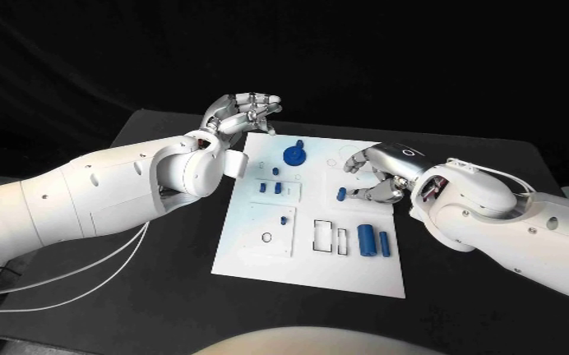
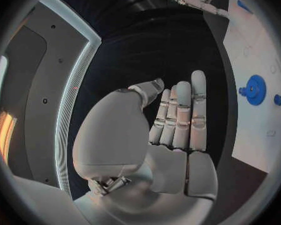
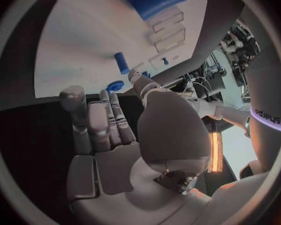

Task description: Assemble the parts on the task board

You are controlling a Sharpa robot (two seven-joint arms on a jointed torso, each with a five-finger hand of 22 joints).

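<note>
Task board [image 1: 267,252] lies flat mid-table on the black table [image 1: 166,306], long edges running away from the robot, far-left corner near the left hand [image 1: 243,115]. That hand sits just off the board's far-left edge, over table, not touching the board; fingers straight and side by side in the wrist view, nothing in them. Right hand [image 1: 377,176] is over the board's right edge, fingers curled down beside the small blue piece [image 1: 341,194]; contact with it can't be told, though fingertips don't hide it from the head view. Blue gear-like disc [image 1: 293,155] sits near the far edge, between the hands. Two blue cylinders [image 1: 375,241] lie side by side by the right edge, near half. Bare table on the near side and around the board's left edge
</note>
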